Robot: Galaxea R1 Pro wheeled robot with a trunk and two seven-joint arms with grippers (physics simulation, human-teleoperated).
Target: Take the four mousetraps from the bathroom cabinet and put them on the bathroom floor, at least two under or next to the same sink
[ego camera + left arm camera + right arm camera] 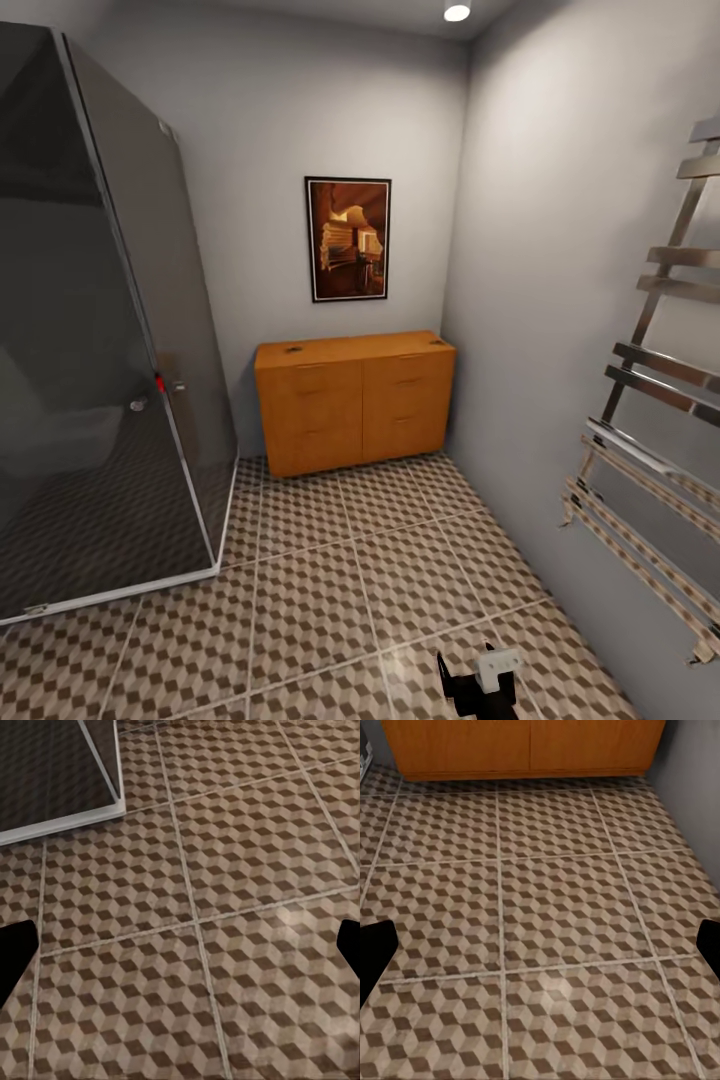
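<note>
Two small dark objects, perhaps mousetraps [293, 350], sit on top of the cabinet [355, 402] at centre frame against the back wall; they are too small to identify. A framed picture [347, 239] hangs above it. The cube-patterned floor [330, 590] fills the lower frame. A dark glass shower [95, 340] stands at left, a chrome towel rail [655, 400] at right. Both wrist views look down on tiles, each gripper's fingers [16, 952] [376, 949] spread wide at the edges, holding nothing.
</note>
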